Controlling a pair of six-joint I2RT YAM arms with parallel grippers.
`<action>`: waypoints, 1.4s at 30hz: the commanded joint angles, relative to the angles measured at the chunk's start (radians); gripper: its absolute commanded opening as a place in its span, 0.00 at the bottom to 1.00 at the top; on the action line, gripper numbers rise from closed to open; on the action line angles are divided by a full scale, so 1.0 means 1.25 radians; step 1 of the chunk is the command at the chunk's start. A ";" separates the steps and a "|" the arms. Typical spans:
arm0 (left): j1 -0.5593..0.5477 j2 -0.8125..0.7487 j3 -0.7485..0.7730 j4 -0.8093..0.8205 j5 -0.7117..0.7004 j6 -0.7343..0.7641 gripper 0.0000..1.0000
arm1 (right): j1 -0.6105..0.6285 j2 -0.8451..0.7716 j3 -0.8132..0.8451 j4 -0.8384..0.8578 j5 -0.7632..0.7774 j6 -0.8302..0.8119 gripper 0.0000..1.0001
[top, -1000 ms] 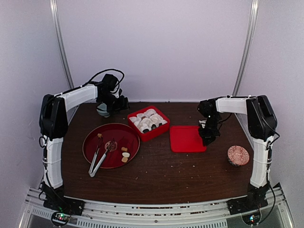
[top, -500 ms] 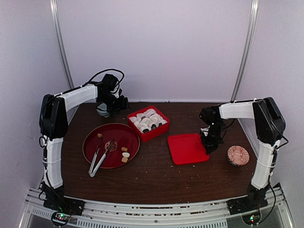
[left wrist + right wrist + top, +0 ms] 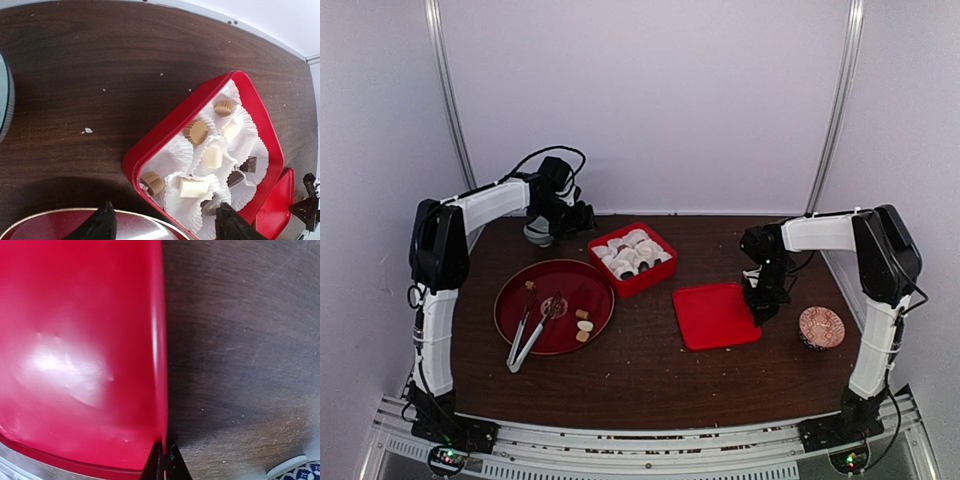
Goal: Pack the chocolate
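A red box [image 3: 633, 259] at the table's middle back holds white paper cups with tan, cream-white and dark chocolate pieces [image 3: 196, 132]. More chocolate pieces [image 3: 583, 326] lie on a round dark red plate [image 3: 582, 281] with metal tongs [image 3: 533, 333]. My left gripper [image 3: 161, 225] is open and empty, raised at the back left above the box's near corner. My right gripper [image 3: 164, 460] is shut on the right rim of the flat red lid [image 3: 715, 315], which also shows in the right wrist view [image 3: 80, 355].
A small patterned bowl [image 3: 821, 327] sits at the right, its edge also showing in the right wrist view [image 3: 300, 470]. A grey-green round object [image 3: 536, 235] stands at the back left below my left wrist. Crumbs dot the dark wooden table [image 3: 650, 380].
My right gripper has dragged the red lid toward the front and turned it slightly; most of the motion came early. The left arm has barely moved.
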 commanded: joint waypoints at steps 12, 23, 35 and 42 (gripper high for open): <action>0.005 0.202 0.190 0.064 0.145 0.042 0.65 | -0.024 -0.145 -0.037 0.038 -0.039 0.007 0.00; -0.016 0.253 0.222 0.075 0.222 0.128 0.45 | -0.090 -0.261 -0.031 -0.032 -0.048 -0.025 0.00; -0.055 0.235 0.192 0.034 0.240 0.274 0.24 | -0.144 -0.289 0.012 -0.071 -0.061 -0.043 0.00; -0.062 0.191 0.150 -0.018 0.222 0.381 0.12 | -0.158 -0.293 0.024 -0.076 -0.073 -0.047 0.00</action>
